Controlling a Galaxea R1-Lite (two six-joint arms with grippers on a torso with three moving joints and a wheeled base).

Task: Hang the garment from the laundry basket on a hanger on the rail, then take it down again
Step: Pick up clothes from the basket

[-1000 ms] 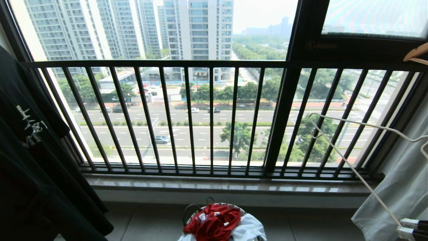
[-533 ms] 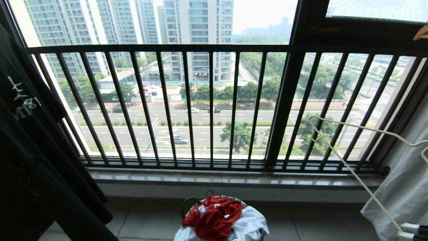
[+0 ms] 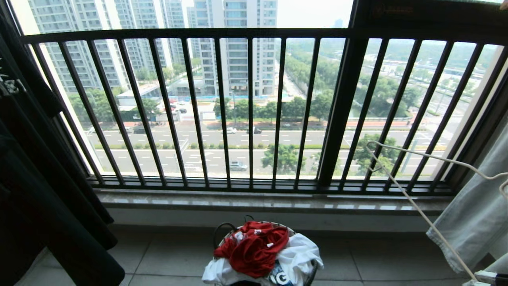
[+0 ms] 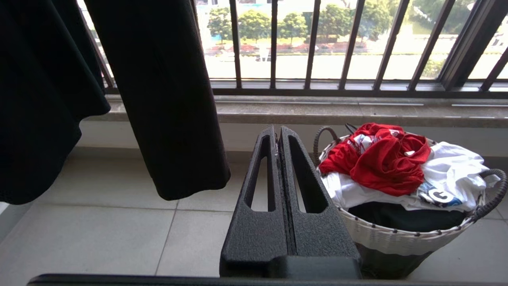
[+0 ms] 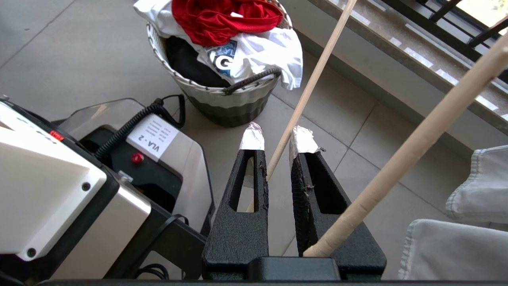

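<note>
Down on the tiled floor under the window, the basket sits with my red shirt heaped on top of a white garment that spills over the rim. I read the left gripper as parked: its jaws are pressed together on nothing, pointed nearly level toward the window side. The right gripper has its jaws nearly together around the thin white hanger; one bar runs between the taped tips and a second crosses the base of the fingers, so I take it as clamped. In the head view the hanger sticks up in front of the window bars, near the pale grey cloth hanging at the right.

My worries from here: the long hanger could snag that grey cloth or knock the window bars as I bend toward the basket. The red shirt is tangled with the white one, so a careless pinch may lift both. A black shirt hangs close on the left, within reach of a stray arm.
</note>
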